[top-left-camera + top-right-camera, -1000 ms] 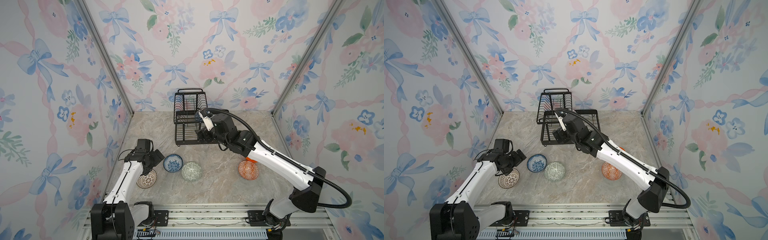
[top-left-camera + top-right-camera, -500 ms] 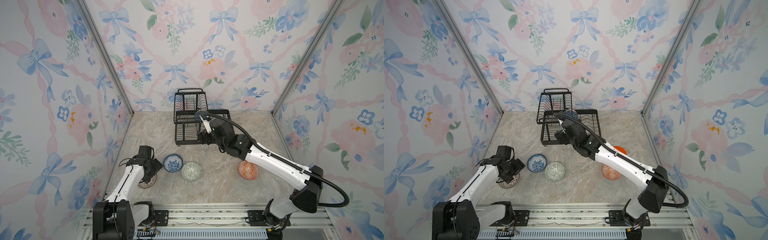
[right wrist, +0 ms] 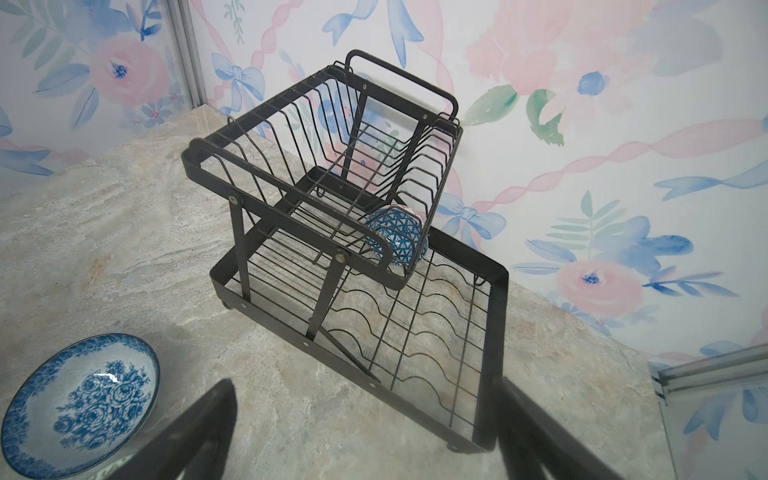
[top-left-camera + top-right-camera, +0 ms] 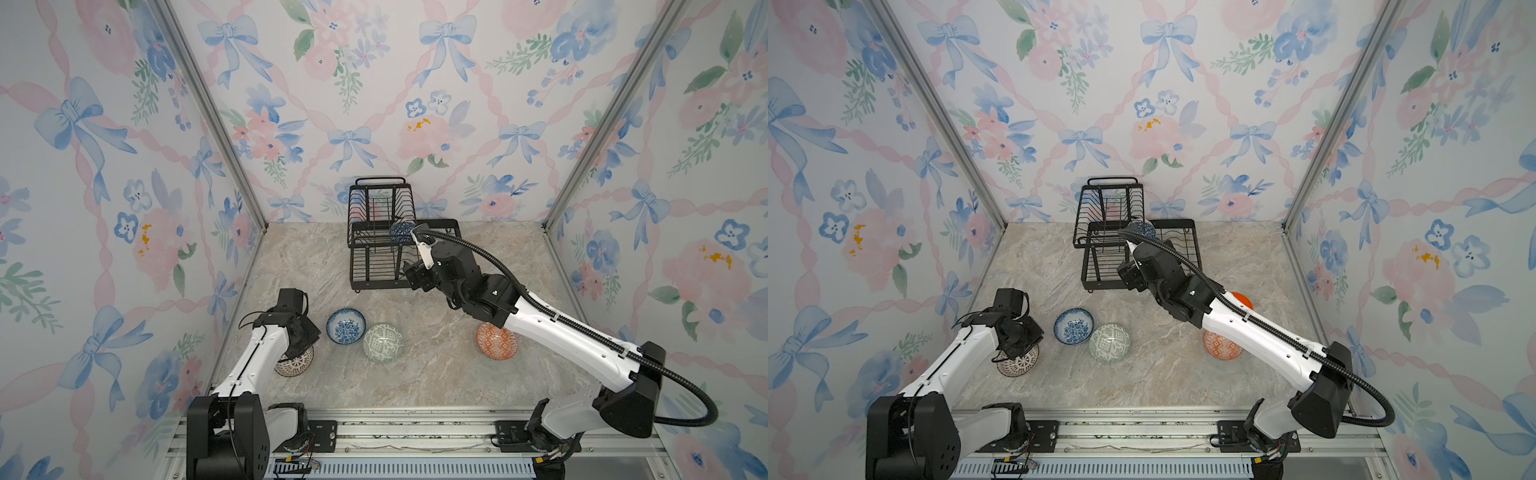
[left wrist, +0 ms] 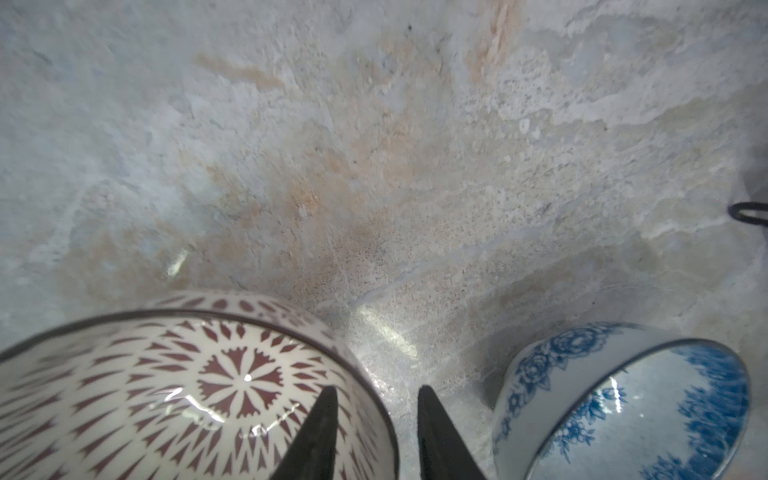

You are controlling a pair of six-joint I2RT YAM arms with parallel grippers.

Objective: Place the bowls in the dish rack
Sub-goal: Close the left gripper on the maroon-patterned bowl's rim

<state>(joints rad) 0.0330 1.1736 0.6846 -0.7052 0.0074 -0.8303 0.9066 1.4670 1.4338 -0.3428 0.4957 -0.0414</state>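
Broadly, starting with the table point(image 4: 415, 382): a bare stone-look top, carrying everything else. Next in size, the dish rack point(image 3: 492, 340) at the back by the wall: holds just one dark-blue bowl point(image 3: 397, 239), tipped with its outside showing, toward the back of the wide lower tray, partly under the raised basket; shows nothing at all in the raised basket. Then five bowls out on the table, none stacked: a red-and-white bowl point(image 5: 187, 386) under the left arm, a blue flowered bowl point(image 4: 345, 331) near it, a green bowl point(image 4: 383, 343) touching that one or nearly so, an orange patterned bowl point(image 4: 497, 342) well apart on the right beneath the right arm, and a plain orange bowl point(image 4: 1241, 298) half hidden behind that arm. Probably glazed ceramic throughout, so stiff, fairly weighty for the size, slick, and quick to chip against wire or another bowl. Best taken by the rim, one finger inside the wall and one outside, then set down gently. Smallest, the claws: the left gripper point(image 5: 374, 392) down on the red-and-white bowl, straddling its rim with fingers drawn close together; cannot tell whether actually pinching yet. Lastly the right gripper point(image 3: 365, 388), spread wide and carrying nothing, hovering just in front of the rack.
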